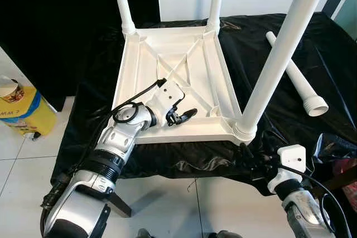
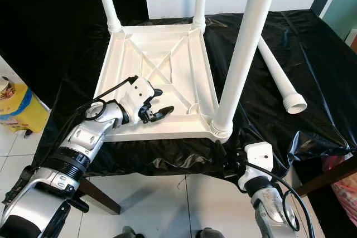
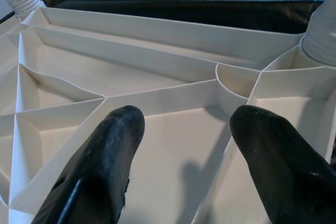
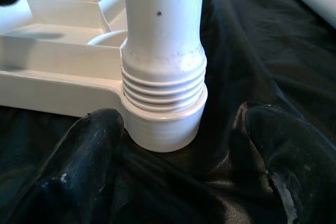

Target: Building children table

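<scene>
White plastic tabletop (image 1: pixel 167 76) lies upside down on black sheeting (image 1: pixel 268 71), three legs fitted. Left gripper (image 1: pixel 187 116) spread wide over ribs; right gripper (image 4: pixel 178 171) wide, flanking near leg (image 1: pixel 279 54). Loose leg (image 1: pixel 298 79) beside.

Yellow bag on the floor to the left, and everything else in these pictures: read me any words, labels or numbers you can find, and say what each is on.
Yellow bag: dark lettering on its blue and yellow side, too small and cut off to read.
Cup atop the bag: a printed pattern, too blurred to read.
Table, its legs, the loose leg and the black cover: no text.
</scene>
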Tool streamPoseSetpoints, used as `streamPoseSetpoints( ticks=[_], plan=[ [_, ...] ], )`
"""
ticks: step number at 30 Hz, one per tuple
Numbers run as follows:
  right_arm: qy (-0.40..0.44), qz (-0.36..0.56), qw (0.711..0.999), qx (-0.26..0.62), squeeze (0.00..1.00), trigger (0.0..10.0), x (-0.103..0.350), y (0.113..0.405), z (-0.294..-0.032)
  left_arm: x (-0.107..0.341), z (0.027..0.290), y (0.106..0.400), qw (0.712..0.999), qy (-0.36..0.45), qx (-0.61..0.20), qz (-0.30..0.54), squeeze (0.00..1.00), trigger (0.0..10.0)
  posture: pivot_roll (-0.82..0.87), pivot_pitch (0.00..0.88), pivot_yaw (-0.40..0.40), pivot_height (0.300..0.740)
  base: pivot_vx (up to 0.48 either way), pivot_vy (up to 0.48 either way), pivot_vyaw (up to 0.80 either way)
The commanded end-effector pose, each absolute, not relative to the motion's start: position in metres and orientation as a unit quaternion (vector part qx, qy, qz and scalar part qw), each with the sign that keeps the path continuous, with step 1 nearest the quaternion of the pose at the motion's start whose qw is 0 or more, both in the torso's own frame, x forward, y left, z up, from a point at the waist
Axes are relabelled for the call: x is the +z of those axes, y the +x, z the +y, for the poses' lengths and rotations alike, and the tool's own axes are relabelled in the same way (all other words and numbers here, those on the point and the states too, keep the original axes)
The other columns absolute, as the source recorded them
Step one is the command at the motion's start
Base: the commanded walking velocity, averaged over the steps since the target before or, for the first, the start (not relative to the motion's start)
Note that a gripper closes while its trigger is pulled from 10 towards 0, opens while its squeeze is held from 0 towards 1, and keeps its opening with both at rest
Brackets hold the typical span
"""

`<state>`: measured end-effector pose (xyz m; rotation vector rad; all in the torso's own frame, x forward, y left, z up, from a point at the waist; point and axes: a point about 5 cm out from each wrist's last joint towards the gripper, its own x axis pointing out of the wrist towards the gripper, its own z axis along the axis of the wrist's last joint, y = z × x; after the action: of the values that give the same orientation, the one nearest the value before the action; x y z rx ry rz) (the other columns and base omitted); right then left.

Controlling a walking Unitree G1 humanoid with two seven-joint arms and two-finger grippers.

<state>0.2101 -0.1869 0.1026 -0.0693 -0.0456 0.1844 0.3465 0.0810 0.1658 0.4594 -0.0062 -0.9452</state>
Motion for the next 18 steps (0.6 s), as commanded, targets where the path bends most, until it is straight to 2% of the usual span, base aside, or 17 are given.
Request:
streamPoseSetpoints(
  ticks=[1,6,9,18],
  plan=[
    [-0.038,-0.028,0.994,0.098,0.00,10.0,0.105,0.207,-0.187,0.163,0.081,0.344,0.847,0.229,-0.479,-0.002,0.00,10.0,-0.15,0.068,0.026,0.740,0.000,0.000,0.00],
    [-0.043,-0.018,0.991,0.125,0.00,10.0,0.101,0.204,-0.183,0.159,0.083,0.341,0.840,0.246,-0.484,-0.014,0.00,10.0,-0.15,0.067,0.028,0.740,0.000,0.000,0.00],
    [-0.041,-0.014,0.990,0.136,0.00,10.0,0.100,0.202,-0.181,0.151,0.085,0.339,0.822,0.268,-0.502,0.005,0.00,10.0,-0.15,0.066,0.026,0.740,0.000,0.000,0.00],
    [-0.044,-0.001,0.986,0.159,0.00,10.0,0.095,0.198,-0.177,0.142,0.090,0.341,0.813,0.287,-0.505,0.035,0.00,10.0,-0.15,0.067,0.027,0.740,0.000,0.000,0.00]
  ],
)
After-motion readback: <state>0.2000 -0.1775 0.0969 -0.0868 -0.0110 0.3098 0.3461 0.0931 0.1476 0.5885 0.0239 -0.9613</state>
